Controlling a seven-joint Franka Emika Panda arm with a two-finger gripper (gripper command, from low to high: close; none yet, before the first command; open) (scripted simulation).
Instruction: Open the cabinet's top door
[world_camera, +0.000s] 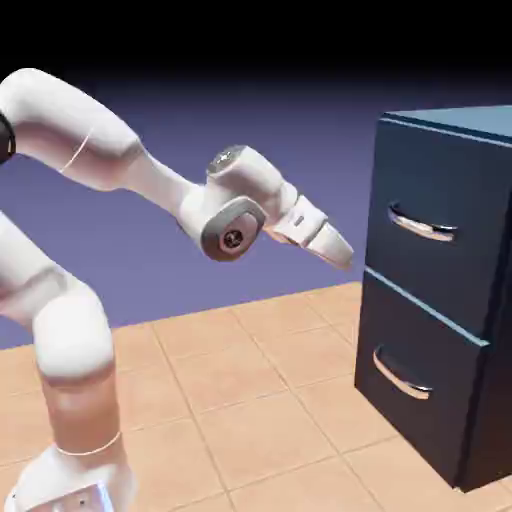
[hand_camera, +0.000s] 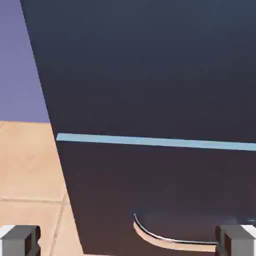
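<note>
The navy cabinet (world_camera: 440, 300) stands at the right in the exterior view. Its top door (world_camera: 430, 190) carries a curved silver handle (world_camera: 422, 224) and looks closed, flush with the front. My gripper (world_camera: 340, 252) hangs in the air left of the cabinet's front, slightly below that handle's height, a short gap away and touching nothing. In the hand view the cabinet (hand_camera: 150, 75) fills most of the frame, with a pale blue seam (hand_camera: 155, 142) across it. A silver handle (hand_camera: 165, 239) shows below the seam. The grey fingertips (hand_camera: 20, 240) stand far apart at the bottom corners, so the gripper (hand_camera: 128, 242) is open with nothing held.
The lower drawer front (world_camera: 415, 385) has the same silver handle (world_camera: 400, 376). A tan tiled floor (world_camera: 240, 390) runs under the arm up to the cabinet's base. My white arm (world_camera: 70, 340) rises from the lower left.
</note>
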